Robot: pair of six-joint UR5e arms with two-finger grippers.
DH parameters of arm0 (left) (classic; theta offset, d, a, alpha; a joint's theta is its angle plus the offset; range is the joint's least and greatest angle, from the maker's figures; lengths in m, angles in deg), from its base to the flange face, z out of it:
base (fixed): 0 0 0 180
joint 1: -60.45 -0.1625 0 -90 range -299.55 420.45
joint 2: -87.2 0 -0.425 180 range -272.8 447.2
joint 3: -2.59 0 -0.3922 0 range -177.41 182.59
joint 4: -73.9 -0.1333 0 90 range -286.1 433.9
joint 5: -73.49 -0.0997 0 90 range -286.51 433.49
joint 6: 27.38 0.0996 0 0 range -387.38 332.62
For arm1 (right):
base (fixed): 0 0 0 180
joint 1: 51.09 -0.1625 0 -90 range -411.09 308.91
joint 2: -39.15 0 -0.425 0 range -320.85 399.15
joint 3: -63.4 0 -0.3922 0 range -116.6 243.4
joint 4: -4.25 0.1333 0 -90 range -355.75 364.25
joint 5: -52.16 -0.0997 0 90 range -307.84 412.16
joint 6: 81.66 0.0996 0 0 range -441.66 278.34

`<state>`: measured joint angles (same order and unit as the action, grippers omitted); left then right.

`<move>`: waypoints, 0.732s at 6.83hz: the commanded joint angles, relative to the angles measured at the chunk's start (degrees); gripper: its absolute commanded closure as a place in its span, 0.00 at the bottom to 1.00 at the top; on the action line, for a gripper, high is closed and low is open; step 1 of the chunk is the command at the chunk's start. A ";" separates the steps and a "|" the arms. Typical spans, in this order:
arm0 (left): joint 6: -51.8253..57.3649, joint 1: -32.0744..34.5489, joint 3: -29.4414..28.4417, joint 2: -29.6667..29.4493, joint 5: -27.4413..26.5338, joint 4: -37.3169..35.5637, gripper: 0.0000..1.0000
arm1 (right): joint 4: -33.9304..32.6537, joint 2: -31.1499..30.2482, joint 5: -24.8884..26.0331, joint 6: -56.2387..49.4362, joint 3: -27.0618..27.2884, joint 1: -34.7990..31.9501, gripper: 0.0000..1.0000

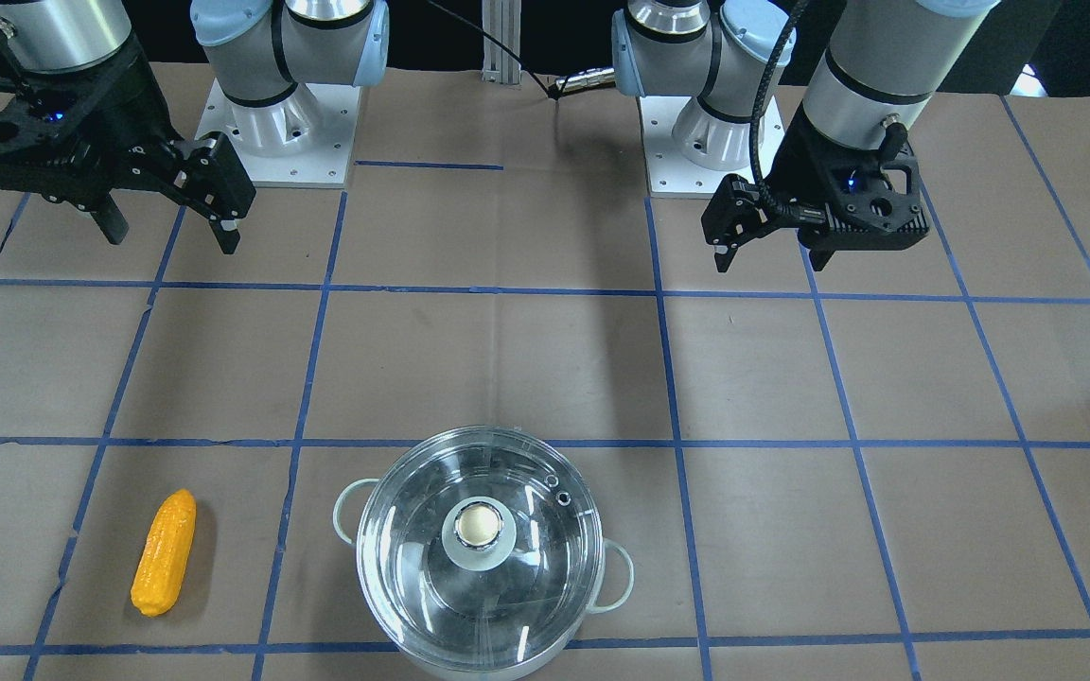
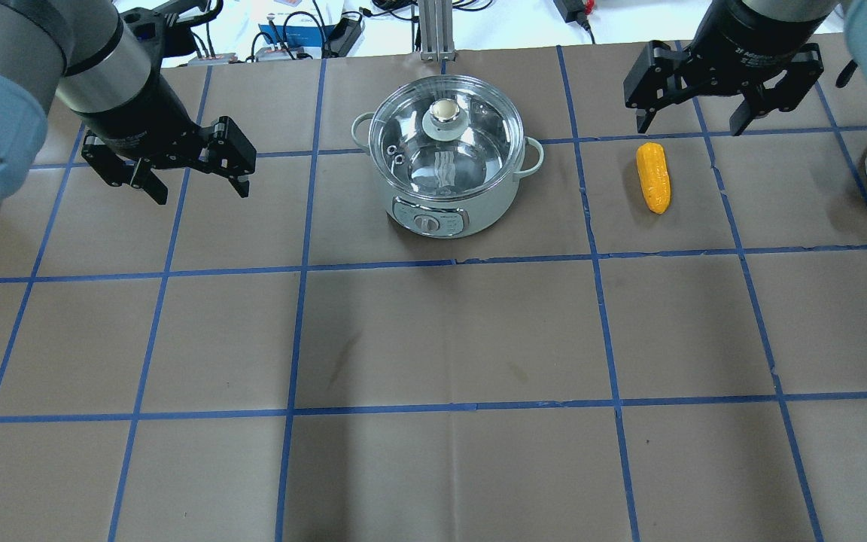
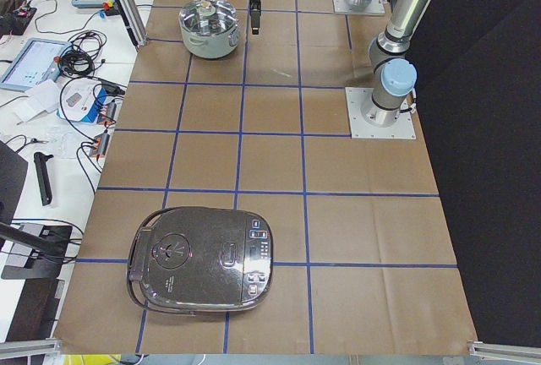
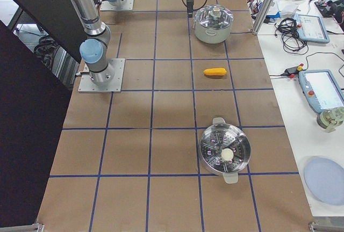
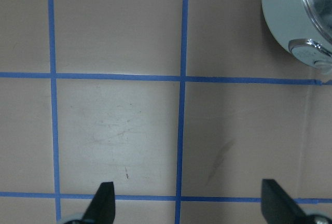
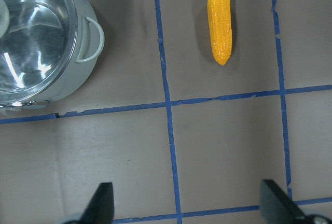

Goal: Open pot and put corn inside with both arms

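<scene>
The steel pot (image 2: 448, 181) stands at the far middle of the table, and its glass lid with round knob (image 2: 442, 111) sits on it. The yellow-orange corn (image 2: 653, 178) lies on the table to the pot's right, one grid square away. My left gripper (image 2: 200, 192) is open and empty, held above the table left of the pot. My right gripper (image 2: 689, 126) is open and empty, held above the table near the corn. The front view shows the pot (image 1: 479, 605), the corn (image 1: 165, 551) and both grippers, left (image 1: 767, 263) and right (image 1: 171, 236). The right wrist view shows the corn (image 6: 220, 27).
A black rice cooker (image 3: 203, 259) lies at the table's left end. A steel steamer pot (image 4: 224, 153) stands at the right end. The arm bases (image 1: 275, 123) (image 1: 711, 132) stand along the robot's edge. Blue tape marks a grid on the brown table cover.
</scene>
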<state>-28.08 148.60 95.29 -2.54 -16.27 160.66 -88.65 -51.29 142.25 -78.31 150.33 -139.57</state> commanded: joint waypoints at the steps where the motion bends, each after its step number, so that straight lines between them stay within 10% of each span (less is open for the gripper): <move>1: -0.09 0.00 0.11 -0.26 -0.07 -0.10 0.00 | 0.00 0.00 0.00 -5.23 -0.27 -0.29 0.00; 3: 0.00 0.00 -0.50 -1.14 0.02 -0.63 0.00 | 0.61 1.39 0.26 -4.93 -4.71 1.37 0.03; 5: -0.87 0.35 -1.98 -2.01 0.19 -1.15 0.00 | 3.87 15.22 0.70 -6.24 -16.13 5.32 0.09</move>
<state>-28.39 148.74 94.35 -3.95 -16.25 159.87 -85.78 -43.55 142.80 -83.86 140.00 -136.19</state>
